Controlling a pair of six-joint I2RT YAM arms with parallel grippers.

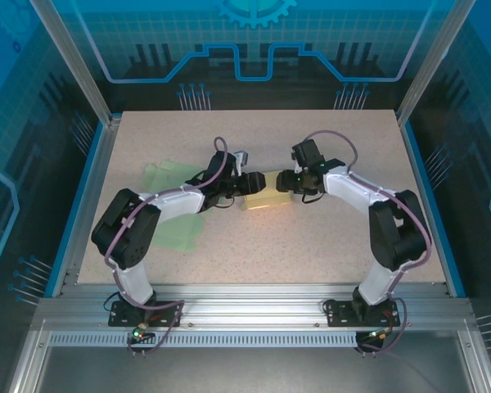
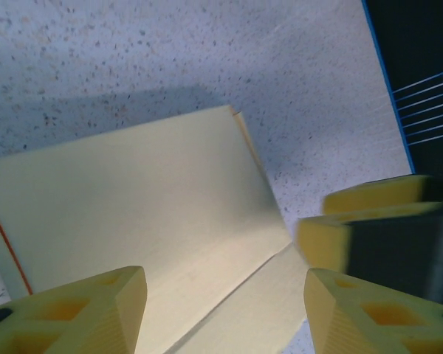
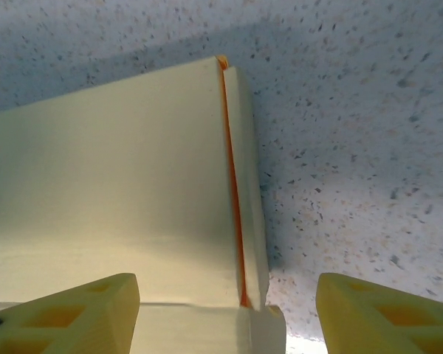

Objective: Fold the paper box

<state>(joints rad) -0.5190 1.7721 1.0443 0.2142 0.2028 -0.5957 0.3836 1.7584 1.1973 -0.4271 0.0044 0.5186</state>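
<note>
The pale yellow paper box (image 1: 262,201) lies flat at the middle of the table, between the two wrists. My left gripper (image 1: 250,183) hangs over its left end, open. In the left wrist view the box panel (image 2: 140,221) with a loose flap (image 2: 258,310) lies under the gripper (image 2: 225,317), and neither finger touches it. My right gripper (image 1: 283,182) is over the box's right end, open. In the right wrist view the box (image 3: 111,192) shows an orange seam (image 3: 232,184) under the gripper (image 3: 225,317), with the right fingertip (image 3: 387,317) over bare table.
Pale green sheets (image 1: 168,175) lie left of the box, with another one (image 1: 180,231) partly under the left arm. The right gripper's yellow fingers (image 2: 369,221) show close beside my left fingers. Blue rails (image 1: 86,196) edge the table.
</note>
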